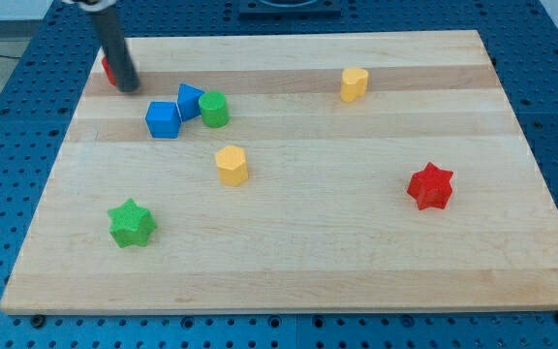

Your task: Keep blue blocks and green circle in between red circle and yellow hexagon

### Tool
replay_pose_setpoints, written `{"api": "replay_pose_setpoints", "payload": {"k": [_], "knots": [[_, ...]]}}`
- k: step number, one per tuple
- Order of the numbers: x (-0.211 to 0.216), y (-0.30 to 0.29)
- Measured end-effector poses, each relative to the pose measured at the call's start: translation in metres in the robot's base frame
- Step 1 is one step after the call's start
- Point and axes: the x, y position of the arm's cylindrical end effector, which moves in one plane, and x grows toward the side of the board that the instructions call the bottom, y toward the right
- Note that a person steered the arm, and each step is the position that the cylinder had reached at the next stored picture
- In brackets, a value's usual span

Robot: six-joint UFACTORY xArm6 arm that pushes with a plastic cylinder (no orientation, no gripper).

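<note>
Nearest the lower edge of the pale wooden board (289, 281), a green star block (131, 223) sits lower left and a red star block (430, 186) centre right. A yellow hexagon block (231, 165) lies left of centre. Above it cluster a blue cube (163, 119), a blue angular block (190, 100) and a green cylinder (213, 110), touching. A second yellow block (354, 84) stands upper right. My tip (129, 87) is upper left, hiding most of a red block (108, 68); there are no jaws

Red circle (108, 68) mostly hidden behind my tip (130, 87), blue cube (163, 119), blue triangular block (190, 100), green circle (213, 110) clustered to its lower right, yellow hexagon (231, 165) farther beyond.
</note>
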Motion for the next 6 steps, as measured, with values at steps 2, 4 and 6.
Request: {"api": "replay_pose_setpoints", "payload": {"k": [2, 4, 6], "knots": [[0.087, 0.005], [0.097, 0.086], [0.133, 0.061]]}}
